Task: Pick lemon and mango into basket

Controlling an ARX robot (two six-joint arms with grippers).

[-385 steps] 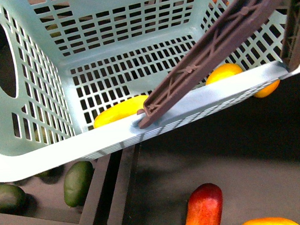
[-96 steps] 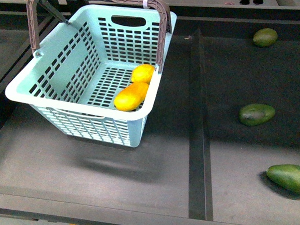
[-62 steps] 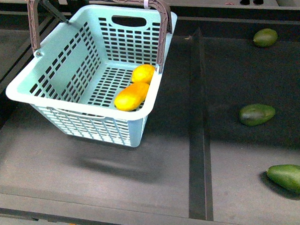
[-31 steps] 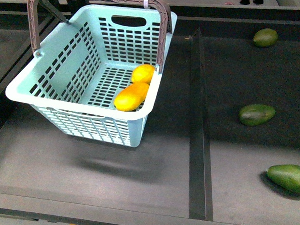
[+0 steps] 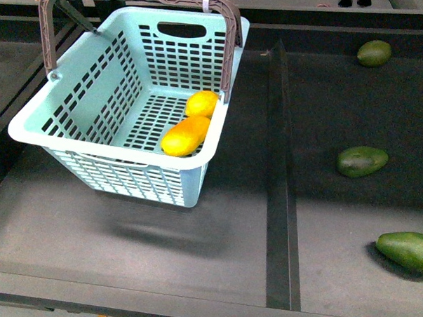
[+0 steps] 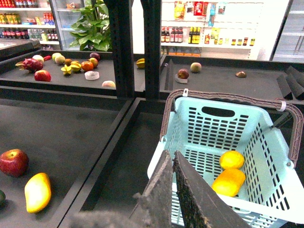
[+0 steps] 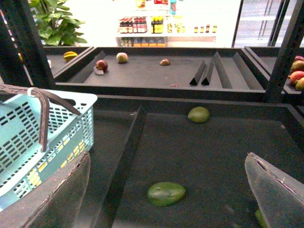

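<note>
Teal plastic basket (image 5: 77, 129) already holds both fruits: you will find the lemon (image 5: 201, 103) and the mango (image 5: 183, 136) touching each other on its slotted floor against the right-hand wall, so I judge the task complete. Your left fingers (image 6: 172, 164) are pressed together on nothing; your right fingers (image 7: 166, 190) are spread wide and empty. Neither arm appears in the front view, and it shows no contact between the basket's base and the table (image 5: 201, 250), so you cannot tell whether it is resting or hanging.

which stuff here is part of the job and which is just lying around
Job: lemon, mango, both inside the basket.
Lying about: three green fruits on the right shelf; red apple and yellow fruit in the left wrist view.
</note>
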